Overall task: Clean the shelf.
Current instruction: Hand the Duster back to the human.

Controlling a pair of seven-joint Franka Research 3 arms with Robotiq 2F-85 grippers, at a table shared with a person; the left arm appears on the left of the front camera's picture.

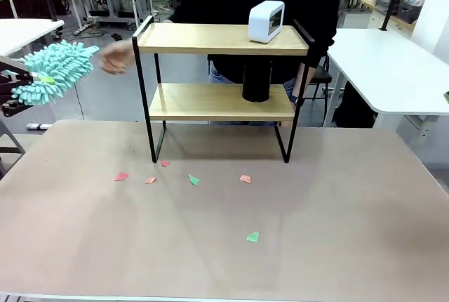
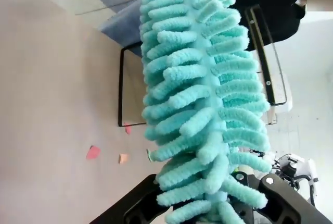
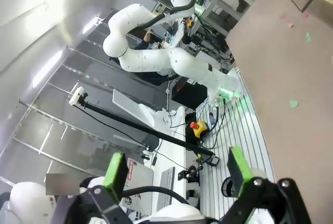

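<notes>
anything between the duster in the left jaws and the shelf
Yes: in the front view the person's hand hangs between the teal duster and the shelf, near the top board's left end.

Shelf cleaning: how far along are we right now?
Looks done: the two-tier wooden shelf with black metal frame shows no scraps on its boards; coloured paper scraps lie on the beige tabletop in front. In hand: the left tool is shut on the turquoise fluffy duster, held left of the shelf. Left: the white box and black cylinder sit on the boards; the right tool is open.
</notes>
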